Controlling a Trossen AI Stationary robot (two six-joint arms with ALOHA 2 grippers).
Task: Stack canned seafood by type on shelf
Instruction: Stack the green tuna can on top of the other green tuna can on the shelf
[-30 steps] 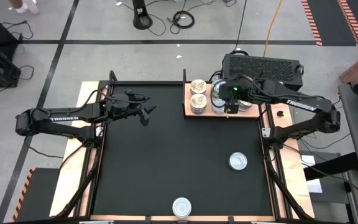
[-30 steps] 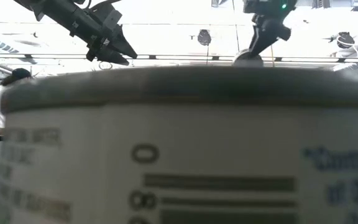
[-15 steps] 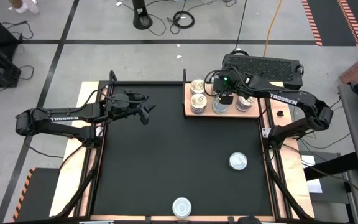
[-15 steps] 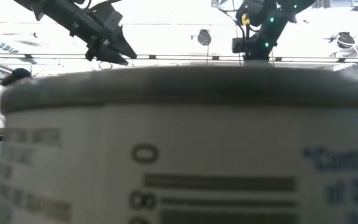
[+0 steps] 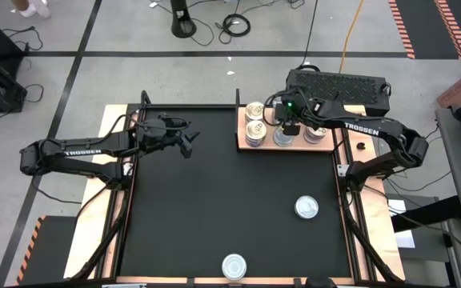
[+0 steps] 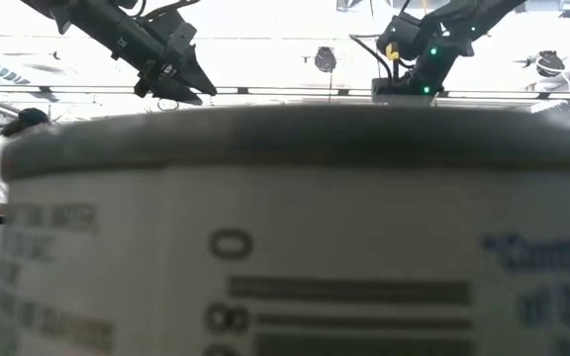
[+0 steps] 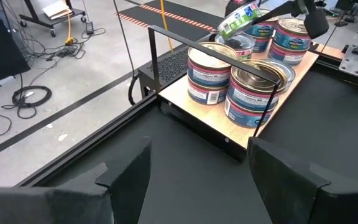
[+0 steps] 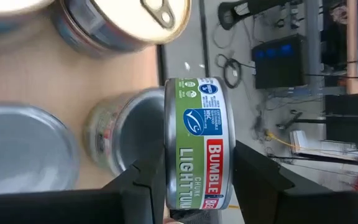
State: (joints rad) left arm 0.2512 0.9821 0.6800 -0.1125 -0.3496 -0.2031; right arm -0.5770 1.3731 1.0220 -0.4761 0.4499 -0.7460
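The shelf [image 5: 246, 146] is a light wooden board at the table's far right. On it stand four gold-topped stacks [image 5: 254, 128] and silver-topped tins [image 5: 314, 133]. My right gripper [image 5: 290, 122] hovers over the board, shut on a green-labelled tin [image 8: 197, 137], above another green-labelled tin [image 8: 114, 134] that stands on the board. Two loose tins rest on the black tabletop, one [image 5: 306, 208] at the right and one [image 5: 233, 266] at the near edge. My left gripper [image 5: 188, 145] hangs open over the table's far left, touching nothing. My right gripper pinches the green-labelled tin between its two fingers [image 8: 138, 183], one on each flat end [image 8: 167, 149]. The tin is turned on its edge, label side toward the wrist camera. It is lifted clear above the tins on the board.
A black ventilated box [image 5: 338, 84] sits just beyond the board. In the low view the near-edge tin [image 6: 285, 247] fills most of the picture. Bare black tabletop [image 5: 214, 200] lies between the arms. The left wrist view shows the board's stacks [image 7: 253, 87] ahead.
My right gripper has moved a short way down over the board, carrying the tin, and its wrist has turned. The left arm has stayed put.
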